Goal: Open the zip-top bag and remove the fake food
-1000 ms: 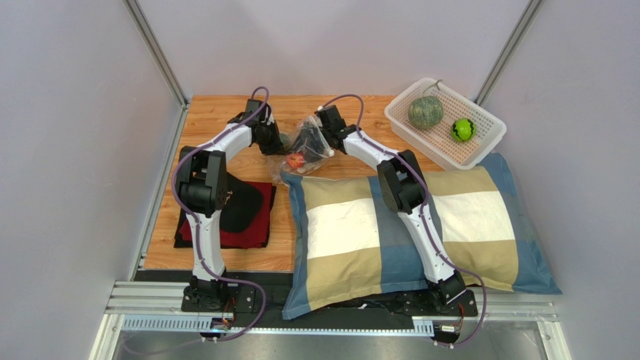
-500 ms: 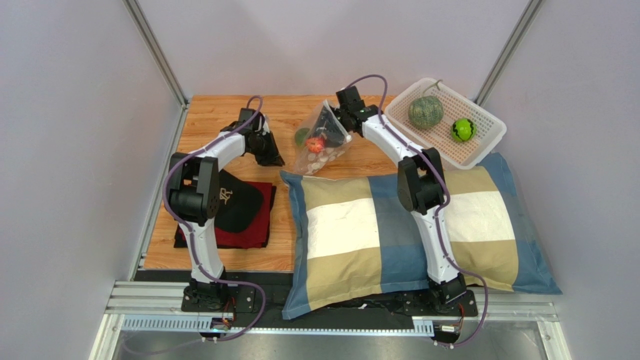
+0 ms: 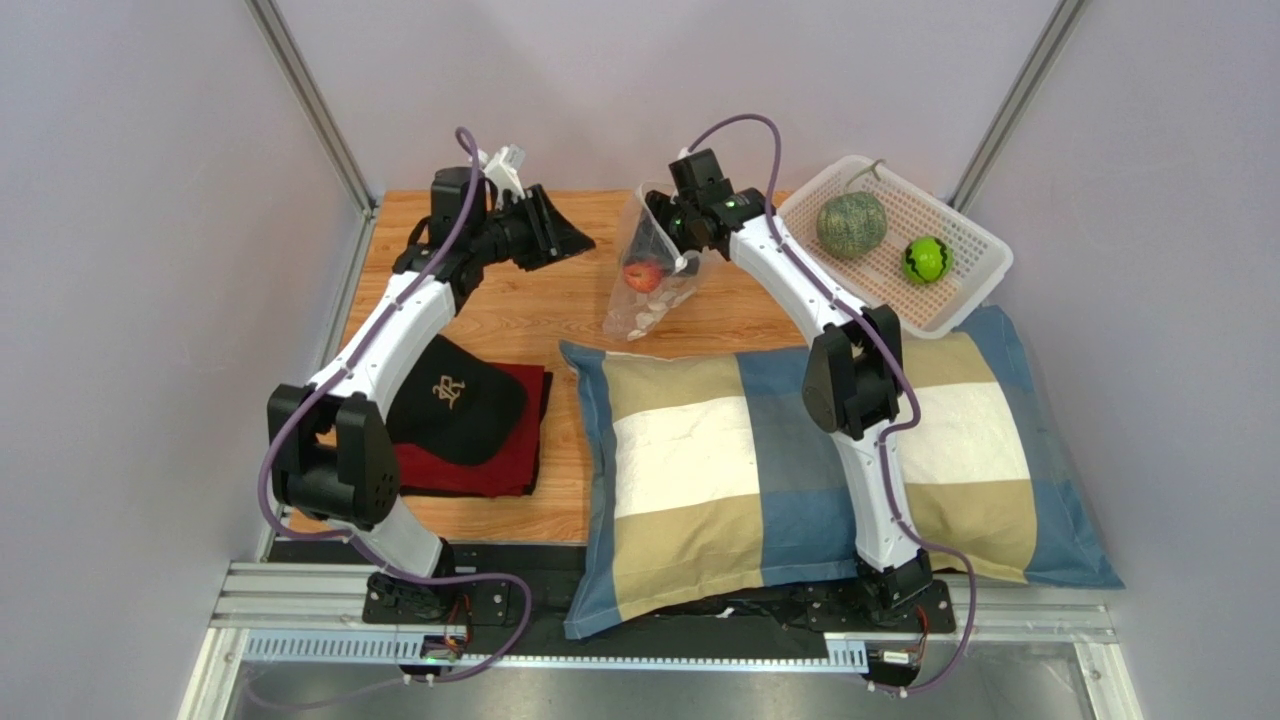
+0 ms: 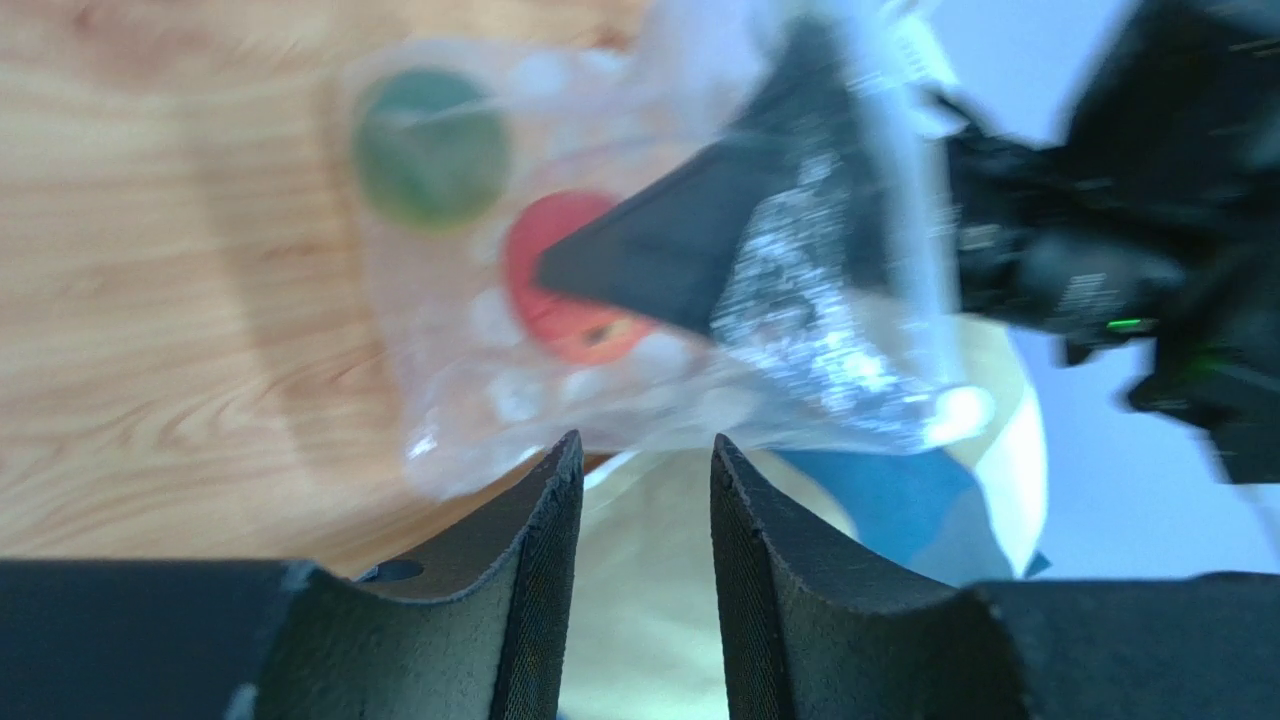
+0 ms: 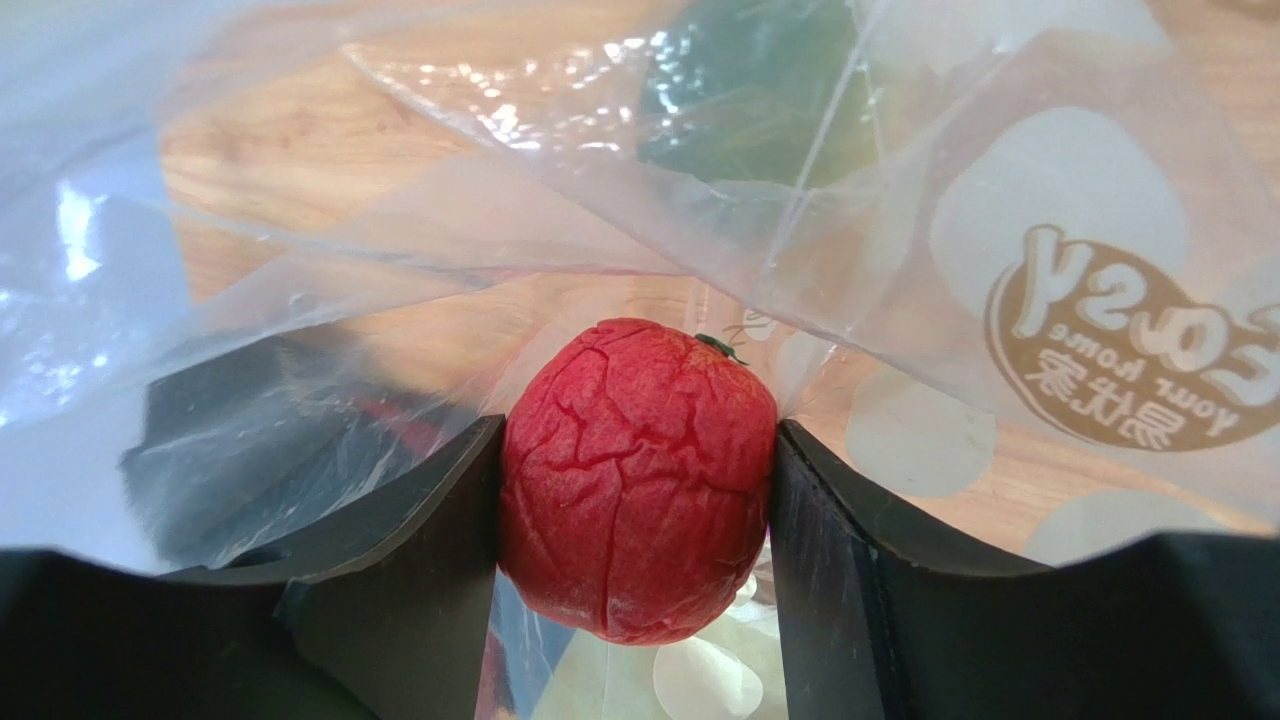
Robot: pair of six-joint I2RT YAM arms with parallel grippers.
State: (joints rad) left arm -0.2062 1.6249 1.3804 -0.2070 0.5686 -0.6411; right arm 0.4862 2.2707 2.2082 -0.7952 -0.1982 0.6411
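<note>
Wooden tabletop (image 3: 511, 323), a checked pillow (image 3: 781, 450) across its near right part, a white perforated basket (image 3: 887, 294) at the far right corner. The zip-top bag (image 3: 661, 300) hangs upright just beyond the pillow from the right hand (image 3: 666, 240); the left hand (image 4: 646, 446) — released, empty — faces the bag from the left, not touching it. A netted melon ball (image 3: 851, 224) and a bright green ball (image 3: 926, 260) lie in the basket; a red fruit (image 5: 639, 473) sits inside the bag — clenched between the right hand's fingers (image 5: 406, 555).
</note>
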